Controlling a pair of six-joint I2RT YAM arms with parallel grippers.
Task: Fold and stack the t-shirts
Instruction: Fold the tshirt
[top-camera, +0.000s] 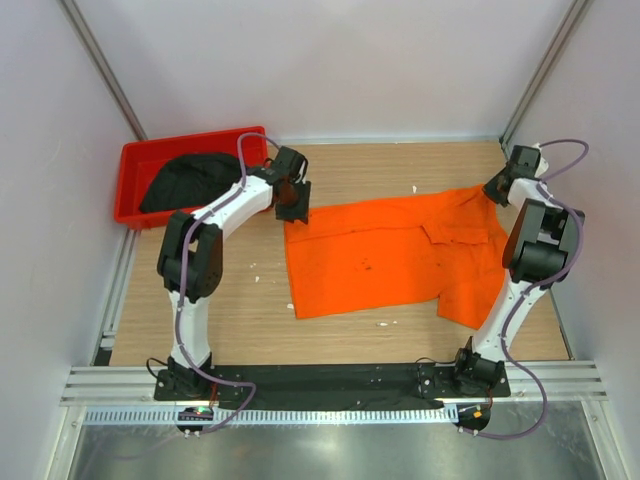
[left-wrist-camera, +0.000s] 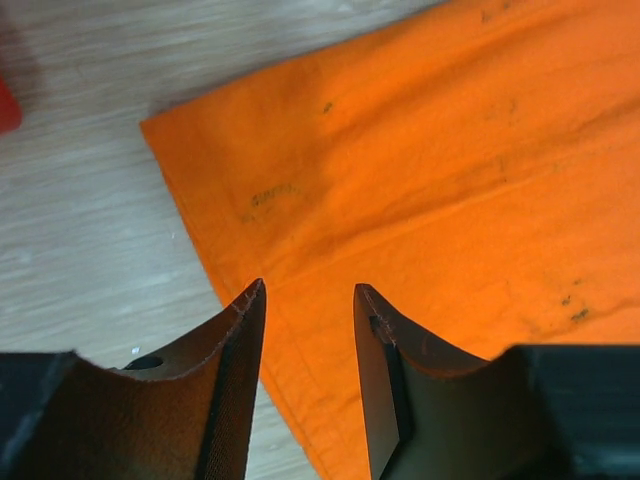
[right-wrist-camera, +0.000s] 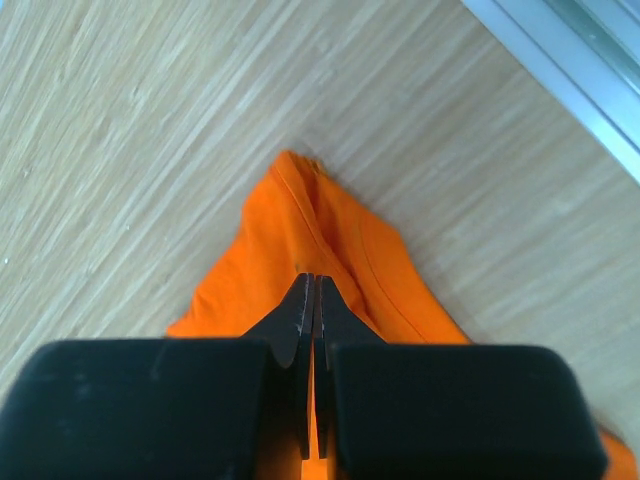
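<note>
Orange cotton is covering the middle of the wooden table (top-camera: 230, 300): the orange t-shirt (top-camera: 390, 255) is lying spread flat and stretching from the centre toward 3 o'clock, with a rumpled sleeve at its right side. The left gripper (top-camera: 293, 210) is hanging over the shirt's 10 o'clock corner. In the left wrist view its jaws are standing apart (left-wrist-camera: 308, 290), with the hemmed edge of the cloth (left-wrist-camera: 420, 170) running between them; whether the pads are touching the fabric I cannot tell. The right gripper (top-camera: 497, 190) is working at the shirt's 2 o'clock end. There its jaws are pressed together (right-wrist-camera: 313, 280), pinching a raised fold of the orange cloth (right-wrist-camera: 310, 240). At 10 o'clock on the table, the black t-shirt (top-camera: 190, 180) is sitting crumpled inside the red plastic bin (top-camera: 140, 165).
</note>
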